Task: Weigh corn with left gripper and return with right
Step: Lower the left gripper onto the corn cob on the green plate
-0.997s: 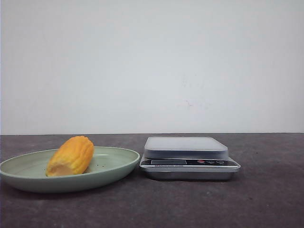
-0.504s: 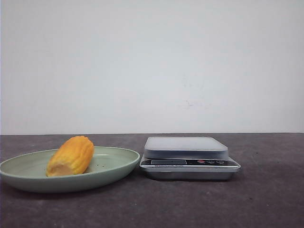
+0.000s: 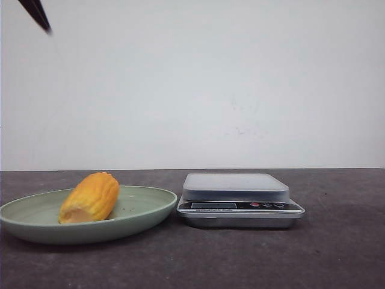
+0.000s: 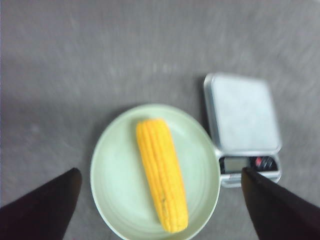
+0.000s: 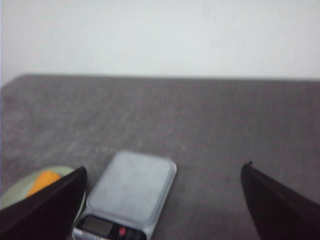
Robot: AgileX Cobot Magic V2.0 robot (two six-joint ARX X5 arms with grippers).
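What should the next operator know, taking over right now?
Left gripper: open, empty, high above the corn.
Right gripper: open, empty, held back over the table near the scale.
Corn lies on its side in the green plate, left of the scale; the scale's platform is bare.
Done: nothing yet.
Left: left arm picks the corn and sets it on the scale, then right arm returns it to the plate.

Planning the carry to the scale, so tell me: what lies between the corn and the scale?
Only the green plate's rim, as the front view shows. The corn lies near the plate's middle; the scale stands just beyond the rim.
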